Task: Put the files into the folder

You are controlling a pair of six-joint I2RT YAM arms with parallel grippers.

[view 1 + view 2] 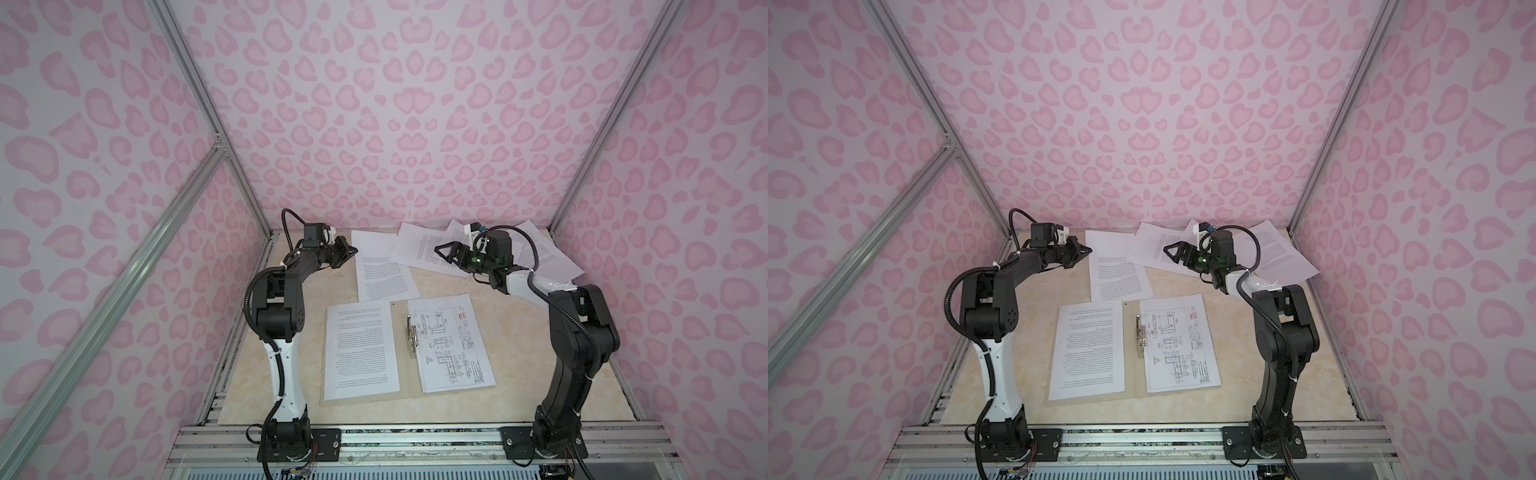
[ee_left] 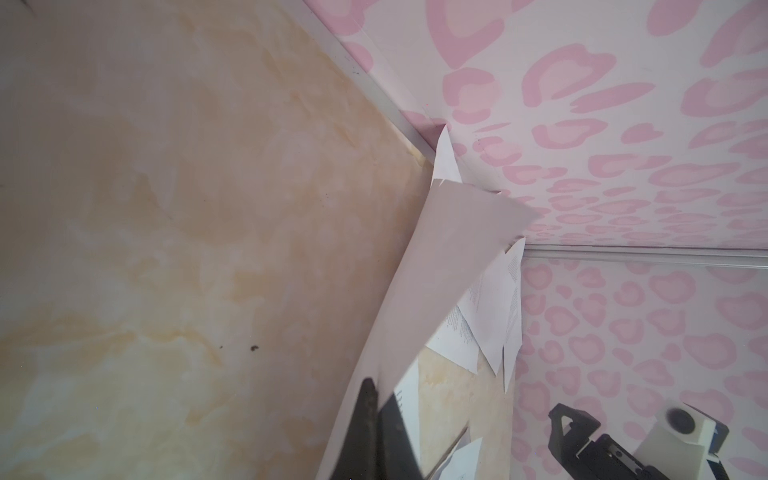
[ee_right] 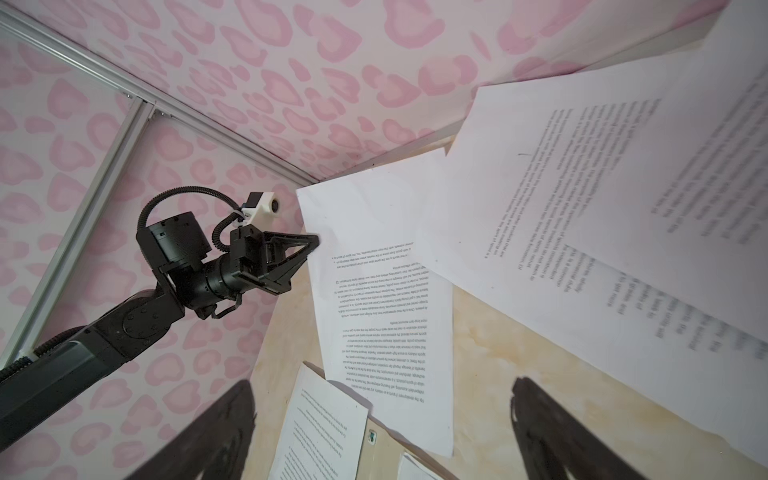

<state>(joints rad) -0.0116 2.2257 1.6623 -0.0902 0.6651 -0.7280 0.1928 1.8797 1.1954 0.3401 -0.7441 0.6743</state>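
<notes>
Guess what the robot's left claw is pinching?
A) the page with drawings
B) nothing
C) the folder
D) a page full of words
D: the left gripper is shut on the edge of a printed text sheet, and the left wrist view shows that edge curling up from the table.

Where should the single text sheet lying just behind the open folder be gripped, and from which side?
Its left long edge near the far corner, from the left. The sheet is thin and lies on the table, and that edge is free of the other papers. The left gripper, shut on it there, bends it upward.
</notes>
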